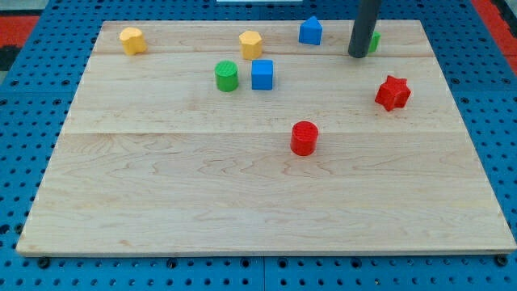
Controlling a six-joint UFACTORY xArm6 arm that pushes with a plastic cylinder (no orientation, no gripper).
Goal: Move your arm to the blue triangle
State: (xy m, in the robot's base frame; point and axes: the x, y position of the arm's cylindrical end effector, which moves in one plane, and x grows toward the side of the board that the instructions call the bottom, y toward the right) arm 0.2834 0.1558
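The rod is held nearly upright at the desk (242, 202)'s one o'clock; my tip (356, 55), holding nothing, is set at three o'clock of the blue triangle (311, 31).

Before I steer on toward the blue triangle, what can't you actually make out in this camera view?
- Green block at the view's top right: mostly hidden behind my rod, shape unreadable.
- My tip: whether it touches that green block cannot be told.
- Rod's upper part and the arm: cut off by the view's top edge.
- Blue triangle: fully visible, left of my tip.
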